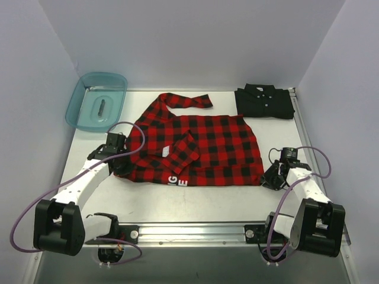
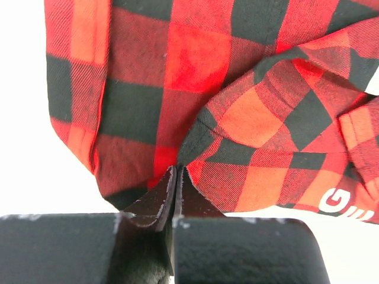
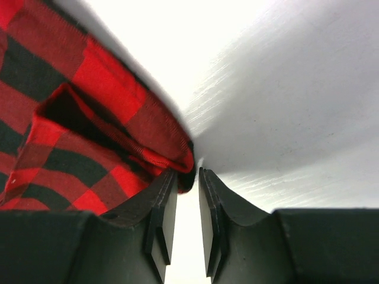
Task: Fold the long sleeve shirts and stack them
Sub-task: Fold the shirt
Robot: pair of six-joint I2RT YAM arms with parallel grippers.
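The red-and-black plaid shirt (image 1: pixel 201 148) lies spread on the table's middle, one sleeve folded across its front, white letters (image 1: pixel 177 180) at the near hem. My left gripper (image 1: pixel 121 164) sits at its near left corner, and the left wrist view has that gripper (image 2: pixel 178 168) shut on a pinch of the plaid shirt (image 2: pixel 195 71). My right gripper (image 1: pixel 267 177) is at the near right corner. In the right wrist view the right gripper (image 3: pixel 188 173) stands narrowly open, with the plaid shirt's (image 3: pixel 89 118) hem corner poking between its tips. The black shirt (image 1: pixel 263 102) lies folded at the back right.
A translucent teal bin (image 1: pixel 77 103) holding a small dark object stands at the back left. White walls enclose the table on three sides. A metal rail (image 1: pixel 195 232) runs along the near edge between the arm bases.
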